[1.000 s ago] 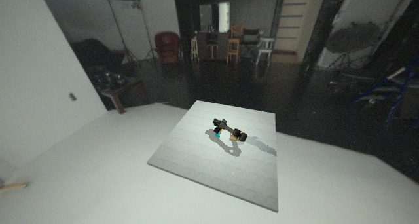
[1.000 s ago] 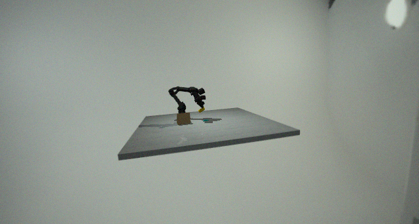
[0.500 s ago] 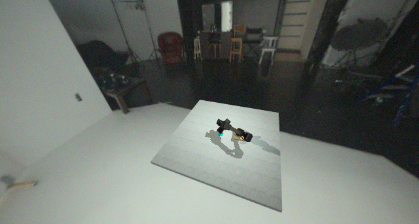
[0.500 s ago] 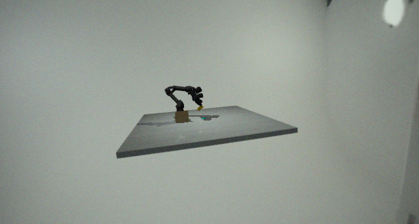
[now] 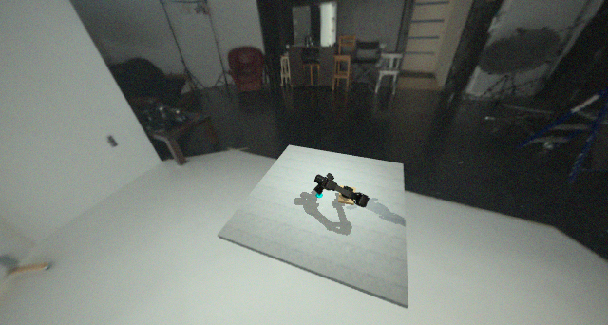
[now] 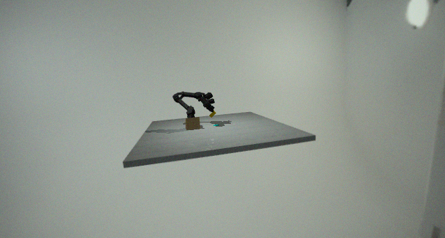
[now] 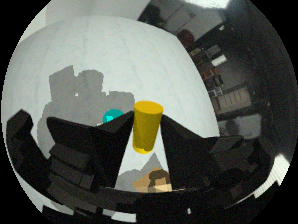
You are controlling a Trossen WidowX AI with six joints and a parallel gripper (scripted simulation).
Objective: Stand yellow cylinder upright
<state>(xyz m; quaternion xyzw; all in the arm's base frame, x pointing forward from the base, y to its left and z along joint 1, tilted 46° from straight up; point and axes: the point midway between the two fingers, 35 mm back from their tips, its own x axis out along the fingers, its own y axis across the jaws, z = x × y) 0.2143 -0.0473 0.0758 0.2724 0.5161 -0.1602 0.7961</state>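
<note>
The yellow tall cylinder [image 6: 212, 114] [image 7: 147, 127] is held tilted in the air, above the table top. My gripper [image 6: 213, 111] [image 7: 147, 116] is shut on it, one finger on each side. The cyan circle [image 5: 319, 196] [image 6: 216, 125] [image 7: 113, 116] lies flat on the table, below the cylinder in the exterior view and to its left in the wrist view, where a finger hides its lower edge. The cylinder cannot be made out in the top view.
The arm stands on a tan block [image 5: 346, 200] [image 6: 192, 123] [image 7: 145, 181] on the grey table top [image 5: 285, 239] [image 6: 243, 137]. The arm's shadow falls across the table and around the cyan circle.
</note>
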